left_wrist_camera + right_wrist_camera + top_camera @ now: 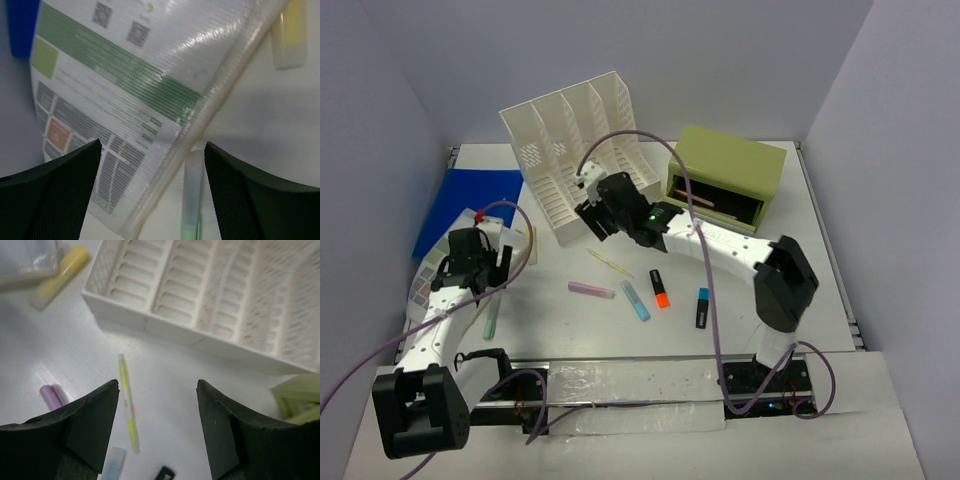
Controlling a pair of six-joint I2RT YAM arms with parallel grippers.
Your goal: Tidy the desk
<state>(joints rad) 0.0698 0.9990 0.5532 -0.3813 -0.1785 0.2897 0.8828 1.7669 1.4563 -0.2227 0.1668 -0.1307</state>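
The desk [790,290] is a white tabletop strewn with pens. My left gripper [485,265] hangs open over the edge of a printed sheet in a plastic sleeve [115,90]. A pale green highlighter [191,200] lies between its fingers' span, untouched. My right gripper [590,215] is open and empty above bare desk, just in front of the white file rack [210,295]. A thin yellow pen [127,410] lies by its left finger.
An olive-green drawer box [725,175] stands open at the back right, and a blue folder [470,205] lies at the back left. Pink [591,290], light blue [635,300], orange [660,288] and blue-black [702,307] highlighters lie mid-desk. A yellow highlighter [290,35] rests beside the sleeve.
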